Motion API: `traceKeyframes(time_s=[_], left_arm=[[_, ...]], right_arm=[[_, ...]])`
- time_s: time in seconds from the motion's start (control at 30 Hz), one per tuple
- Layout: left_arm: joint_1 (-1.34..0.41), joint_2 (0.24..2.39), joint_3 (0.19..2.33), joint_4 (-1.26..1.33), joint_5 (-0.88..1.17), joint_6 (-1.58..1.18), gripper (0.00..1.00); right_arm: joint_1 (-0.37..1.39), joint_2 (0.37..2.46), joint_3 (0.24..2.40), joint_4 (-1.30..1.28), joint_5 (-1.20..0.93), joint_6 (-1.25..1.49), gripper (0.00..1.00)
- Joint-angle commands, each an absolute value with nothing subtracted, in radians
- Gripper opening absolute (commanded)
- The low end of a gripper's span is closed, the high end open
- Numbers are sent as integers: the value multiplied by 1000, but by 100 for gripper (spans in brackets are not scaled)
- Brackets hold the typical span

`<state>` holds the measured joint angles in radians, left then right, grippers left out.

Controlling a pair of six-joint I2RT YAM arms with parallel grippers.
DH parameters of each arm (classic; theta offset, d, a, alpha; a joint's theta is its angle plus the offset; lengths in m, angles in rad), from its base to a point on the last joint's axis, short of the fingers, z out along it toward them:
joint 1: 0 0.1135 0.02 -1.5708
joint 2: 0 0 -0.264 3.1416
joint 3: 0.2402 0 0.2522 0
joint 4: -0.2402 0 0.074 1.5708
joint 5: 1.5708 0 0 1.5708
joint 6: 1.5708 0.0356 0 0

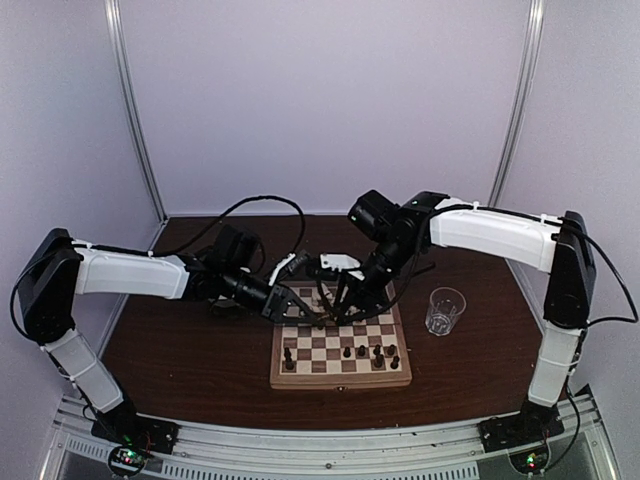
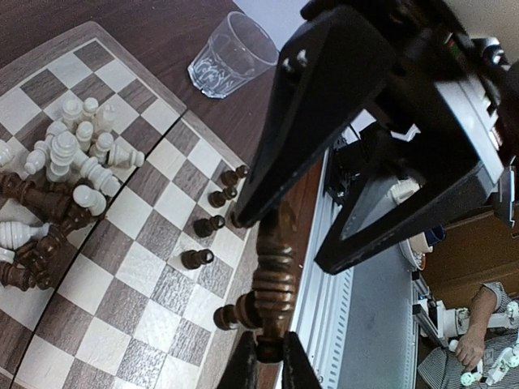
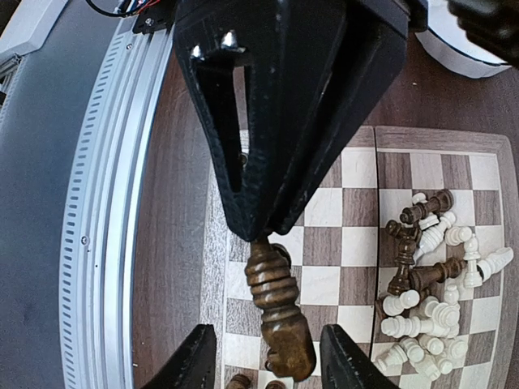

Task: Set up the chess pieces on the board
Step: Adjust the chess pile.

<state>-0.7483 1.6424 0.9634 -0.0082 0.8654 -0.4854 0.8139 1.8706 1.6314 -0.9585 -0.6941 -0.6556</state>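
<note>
I'm clamping the left gripper [image 2: 266,356] on a dark piece [image 3: 272,292], the right gripper [image 3: 263,361] straddling it open; looking light, hard, slippery, it's best pinched at the ribbed stem.

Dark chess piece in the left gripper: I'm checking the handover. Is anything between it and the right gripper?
Nothing visible. The open right gripper has a finger on each side of the dark chess piece, which the left gripper holds.

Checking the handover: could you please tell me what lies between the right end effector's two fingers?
A dark brown turned wooden chess piece, gripped by the left end effector, sits there; the right wrist view shows it.
</note>
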Motion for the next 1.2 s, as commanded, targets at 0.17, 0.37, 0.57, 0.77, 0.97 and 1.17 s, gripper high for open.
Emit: traceKeyframes(time_s=[0.17, 0.37, 0.57, 0.77, 0.97, 1.17], left_arm=[[-754, 1623, 987, 68, 910, -506, 10], [-753, 1630, 971, 93, 860, -525, 32], [-754, 1658, 931, 231, 882, -623, 33], [-753, 1663, 917, 260, 894, -650, 36], [-753, 1651, 892, 252, 881, -649, 37], [-753, 1661, 886, 303, 897, -679, 25]], right_arm=[[831, 1898, 1672, -981, -716, -655, 23], [829, 1912, 1684, -977, -730, -625, 1], [824, 1926, 1692, -973, -750, -596, 1], [807, 1922, 1691, -966, -755, -579, 1], [784, 1909, 1682, -956, -773, -562, 1], [782, 1911, 1682, -950, -780, -551, 1]])
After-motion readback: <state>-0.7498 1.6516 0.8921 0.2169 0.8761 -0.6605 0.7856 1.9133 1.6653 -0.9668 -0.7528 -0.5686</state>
